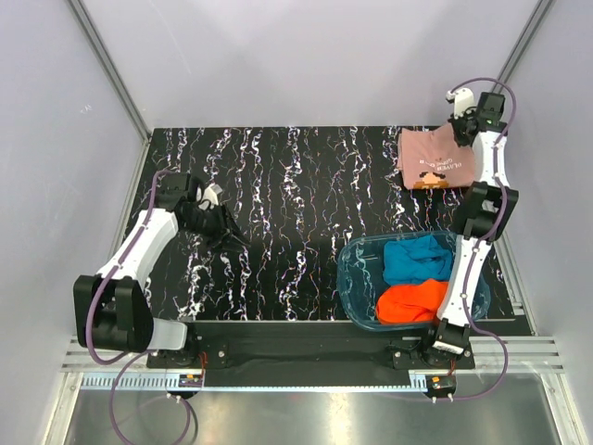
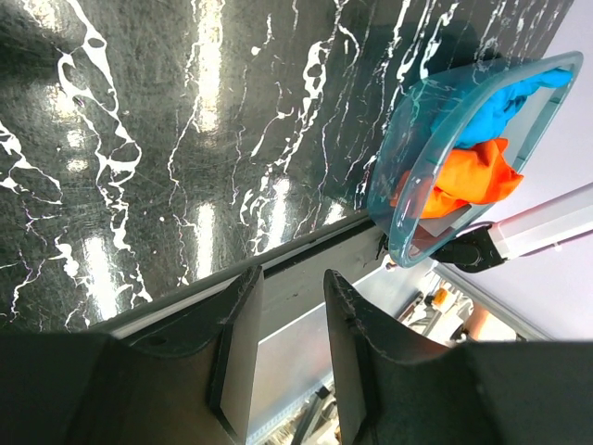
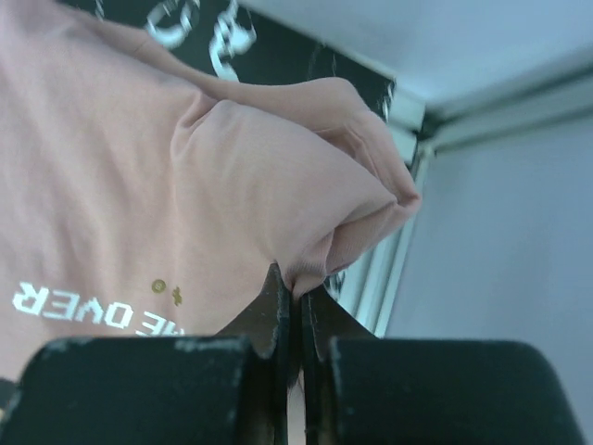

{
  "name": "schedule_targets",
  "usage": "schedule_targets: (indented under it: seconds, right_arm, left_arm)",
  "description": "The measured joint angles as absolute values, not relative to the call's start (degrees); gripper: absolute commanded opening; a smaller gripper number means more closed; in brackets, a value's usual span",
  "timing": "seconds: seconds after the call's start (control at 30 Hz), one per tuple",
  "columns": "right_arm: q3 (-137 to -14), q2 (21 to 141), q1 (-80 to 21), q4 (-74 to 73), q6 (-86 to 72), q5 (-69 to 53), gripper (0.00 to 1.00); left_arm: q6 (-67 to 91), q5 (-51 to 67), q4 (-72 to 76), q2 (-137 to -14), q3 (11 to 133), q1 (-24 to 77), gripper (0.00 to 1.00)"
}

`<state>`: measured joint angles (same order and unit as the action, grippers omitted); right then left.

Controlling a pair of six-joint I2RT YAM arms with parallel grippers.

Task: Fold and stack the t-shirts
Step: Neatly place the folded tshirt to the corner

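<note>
The dusty-pink t-shirt (image 1: 434,158) lies folded at the table's back right corner, its dark-and-orange print towards the near edge. My right gripper (image 1: 460,130) is shut on a fold of the pink shirt (image 3: 232,167) at its far right corner; the cloth is pinched between the fingertips (image 3: 278,297). The blue t-shirt (image 1: 417,258) and the orange-red t-shirt (image 1: 412,301) lie crumpled in the translucent blue tub (image 1: 357,278). My left gripper (image 1: 215,209) is open and empty over the left of the table, its fingers (image 2: 243,324) apart.
The tub stands at the near right, beside the right arm's base; it also shows in the left wrist view (image 2: 417,185) with both shirts inside. Grey walls and metal frame rails (image 1: 111,74) enclose the black marbled table (image 1: 296,185).
</note>
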<state>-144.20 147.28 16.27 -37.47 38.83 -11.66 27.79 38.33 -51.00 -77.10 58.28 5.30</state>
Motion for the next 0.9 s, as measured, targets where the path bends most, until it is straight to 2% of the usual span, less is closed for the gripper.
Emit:
schedule_targets:
  seconds: [0.27,0.9]
  right_arm:
    - [-144.5,152.9,14.3,-26.8,40.1,-14.4,0.0]
    - [-145.7,157.1,14.7,-20.9,34.7,-8.6,0.0]
  left_arm:
    - [27.4,38.2,-51.4,-78.4,59.3,5.3,0.37]
    - [27.4,38.2,-51.2,-80.0,60.4,5.3,0.36]
